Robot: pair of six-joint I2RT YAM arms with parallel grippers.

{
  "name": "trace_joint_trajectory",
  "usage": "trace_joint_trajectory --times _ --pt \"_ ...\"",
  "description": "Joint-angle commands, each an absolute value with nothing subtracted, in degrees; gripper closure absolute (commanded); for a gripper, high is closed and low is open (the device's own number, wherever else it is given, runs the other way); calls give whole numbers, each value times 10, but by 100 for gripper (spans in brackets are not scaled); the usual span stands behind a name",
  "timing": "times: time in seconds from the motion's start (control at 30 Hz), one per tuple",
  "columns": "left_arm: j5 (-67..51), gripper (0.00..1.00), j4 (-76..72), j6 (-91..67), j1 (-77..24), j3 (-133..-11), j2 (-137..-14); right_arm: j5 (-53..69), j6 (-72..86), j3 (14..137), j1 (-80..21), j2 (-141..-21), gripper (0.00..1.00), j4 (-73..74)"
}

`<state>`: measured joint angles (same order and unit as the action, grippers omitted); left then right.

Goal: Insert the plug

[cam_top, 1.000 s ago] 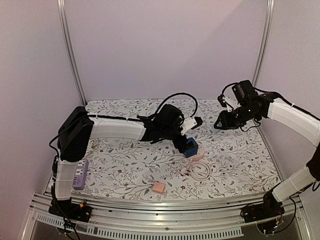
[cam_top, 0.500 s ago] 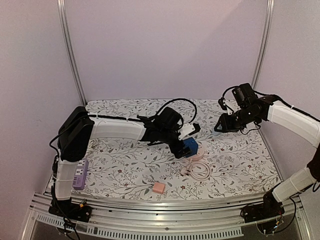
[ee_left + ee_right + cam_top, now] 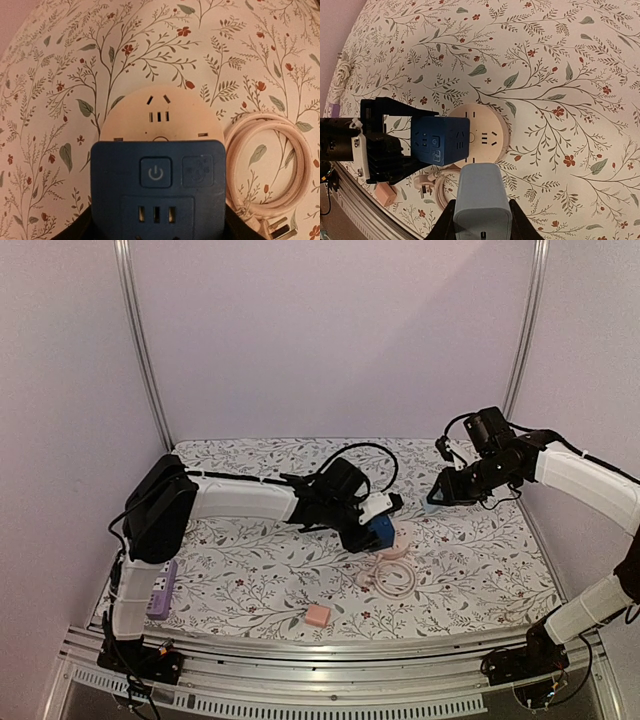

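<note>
Above the round pink socket (image 3: 159, 117), the left gripper (image 3: 373, 528) clamps a blue cube adapter (image 3: 157, 192). Well to its right, the right gripper (image 3: 482, 222) pinches a pale blue plug (image 3: 481, 197).

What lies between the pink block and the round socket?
The coiled cable, plug end toward the pink block, just short of the round socket; clearest in the top view.
</note>
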<state>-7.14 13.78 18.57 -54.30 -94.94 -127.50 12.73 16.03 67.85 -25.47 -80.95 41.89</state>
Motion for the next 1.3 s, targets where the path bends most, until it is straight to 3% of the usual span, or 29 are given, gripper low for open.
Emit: trace_joint_trajectory --times 0.0,0.2,0.53,0.9,1.27 --pt "-77 54 188 225 -530 -923 -1242 155 162 689 -261 -817 100 419" --pt "-85 54 247 247 -519 -919 -1209 150 161 711 -293 -854 100 434" --pt "-140 39 284 257 -501 -916 -1224 167 189 709 -328 -933 100 387" --pt "-161 1 229 242 -491 -872 -1191 166 202 793 -357 -1034 100 407" --pt "-164 1 84 155 -450 -709 -1032 140 219 834 -362 -1089 100 436"
